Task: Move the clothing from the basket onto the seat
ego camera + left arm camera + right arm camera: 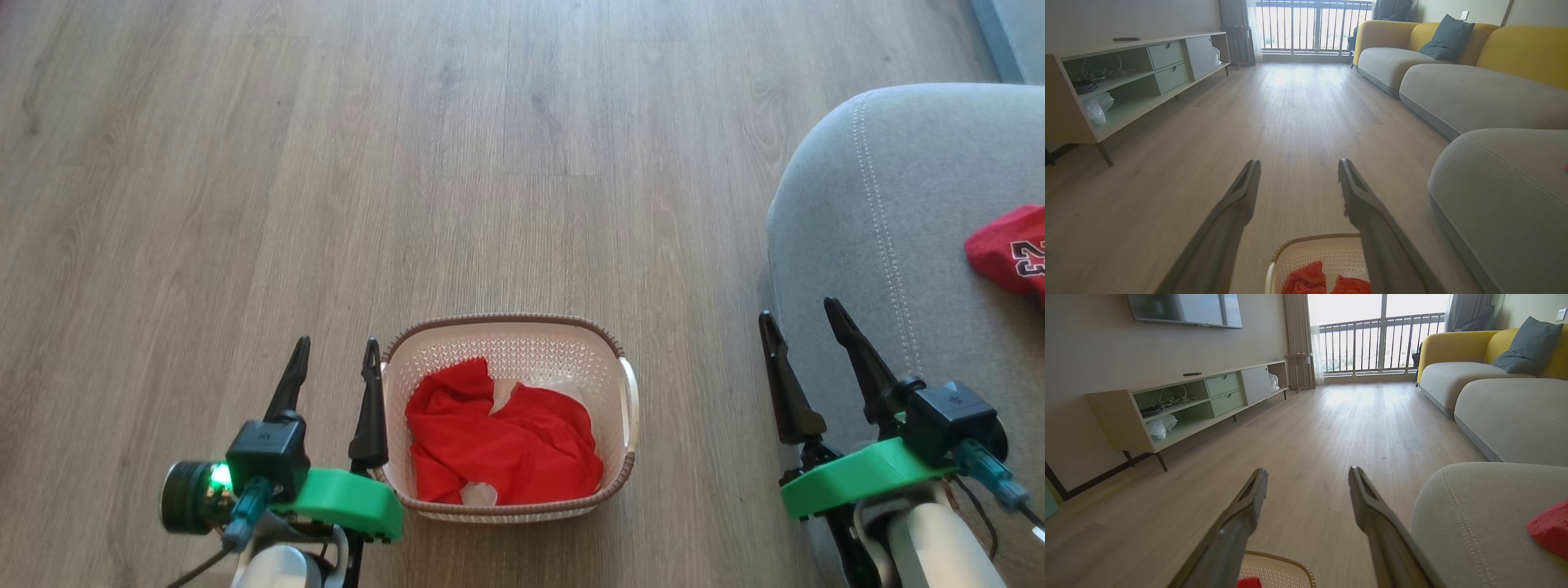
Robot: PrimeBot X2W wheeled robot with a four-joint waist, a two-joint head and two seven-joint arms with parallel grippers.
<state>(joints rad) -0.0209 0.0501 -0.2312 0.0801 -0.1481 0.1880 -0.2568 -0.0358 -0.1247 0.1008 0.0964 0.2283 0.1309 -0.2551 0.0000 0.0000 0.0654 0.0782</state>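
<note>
Jersey (1008,253) lies on right seat (857,245), red clothing (502,445) in near basket (506,318); left gripper (337,347) and right gripper (798,310) spread, empty; next pick likely needs left lowered onto fabric.

Home living room, yellow-backed sofa (1490,375), wall television (1186,309), media cabinet (1188,404), balcony railing (1372,343)

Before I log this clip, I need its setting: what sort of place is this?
Most likely a home living room: a yellow-and-grey sofa, a wall-mounted TV above a low media cabinet, and a railed balcony window.
</note>
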